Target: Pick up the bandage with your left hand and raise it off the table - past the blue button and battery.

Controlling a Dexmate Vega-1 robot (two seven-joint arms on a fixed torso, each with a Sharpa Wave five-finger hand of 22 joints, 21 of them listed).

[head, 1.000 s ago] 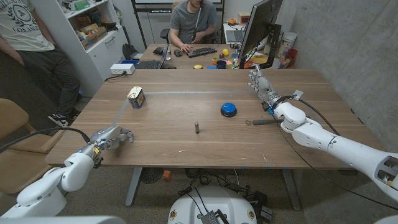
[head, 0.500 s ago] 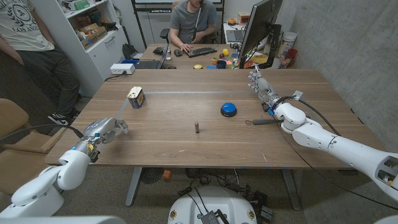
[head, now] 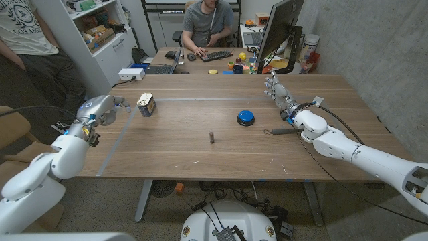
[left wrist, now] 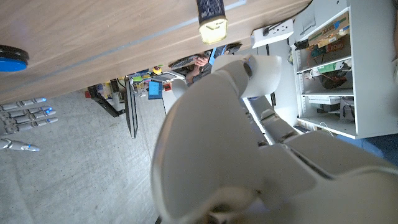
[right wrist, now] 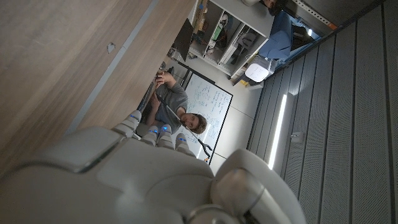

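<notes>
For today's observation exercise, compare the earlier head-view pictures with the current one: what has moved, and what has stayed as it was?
The left hand has swung from the table's near left edge away from the robot, up the left side, and is now beside the bandage box, holding nothing. The right hand, blue button, battery and bandage box stayed put.

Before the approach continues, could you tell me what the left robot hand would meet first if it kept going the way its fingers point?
Probably the small yellow-and-dark bandage box: the left robot hand points across the wooden table toward it, though its height is unclear.
</notes>
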